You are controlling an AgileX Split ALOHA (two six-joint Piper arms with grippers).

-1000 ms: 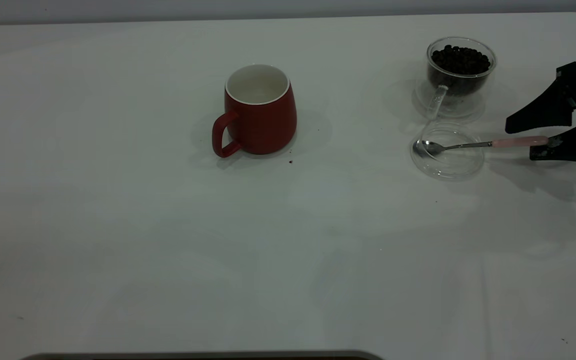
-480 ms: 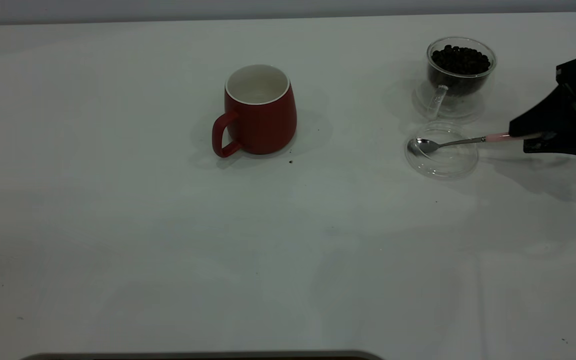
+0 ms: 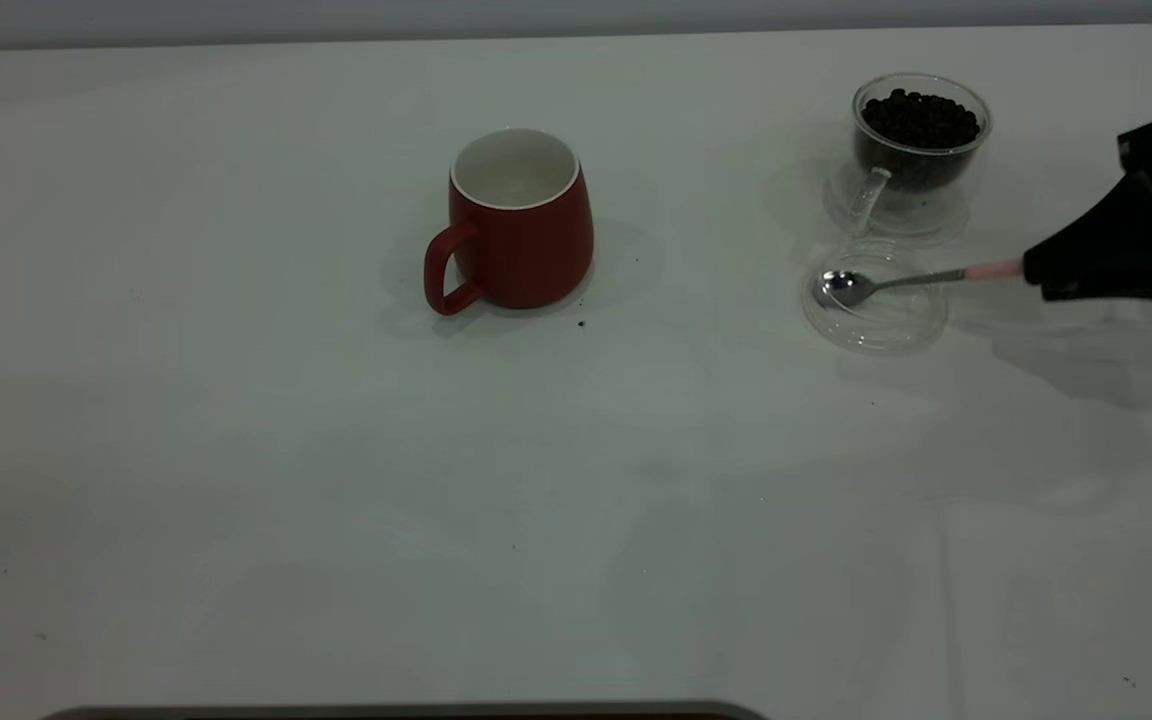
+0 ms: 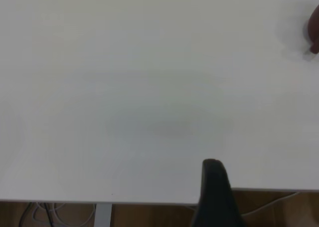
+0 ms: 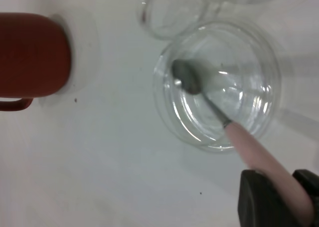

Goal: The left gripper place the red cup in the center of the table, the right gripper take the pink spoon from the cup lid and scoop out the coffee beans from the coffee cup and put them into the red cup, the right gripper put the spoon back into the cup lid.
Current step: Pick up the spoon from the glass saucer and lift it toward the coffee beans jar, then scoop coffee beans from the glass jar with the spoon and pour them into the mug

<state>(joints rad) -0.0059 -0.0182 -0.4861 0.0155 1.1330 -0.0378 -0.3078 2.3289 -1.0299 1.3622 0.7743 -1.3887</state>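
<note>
The right pincer sits at the right edge of the surface, its two black fingers clamped on the pink handle of the spoon; in the right wrist view the same pincer shows a dark finger on either side of the handle, with the spoon running out from between them; the spoon's metal bowl lies over the clear cup lid, and whether it touches the lid or hangs just above it I cannot tell; the cup lid rests flat on the surface near the right edge, just in front of the coffee cup; this glass coffee cup stands toward the far right corner, filled with dark coffee beans; the red cup stands upright near the centre of the surface, toward the far edge, well apart from the lid, its inside white and its handle pointing toward the left edge; the left pincer hangs over the surface's edge, only one dark finger showing, so I cannot tell whether it is open or closed.
</note>
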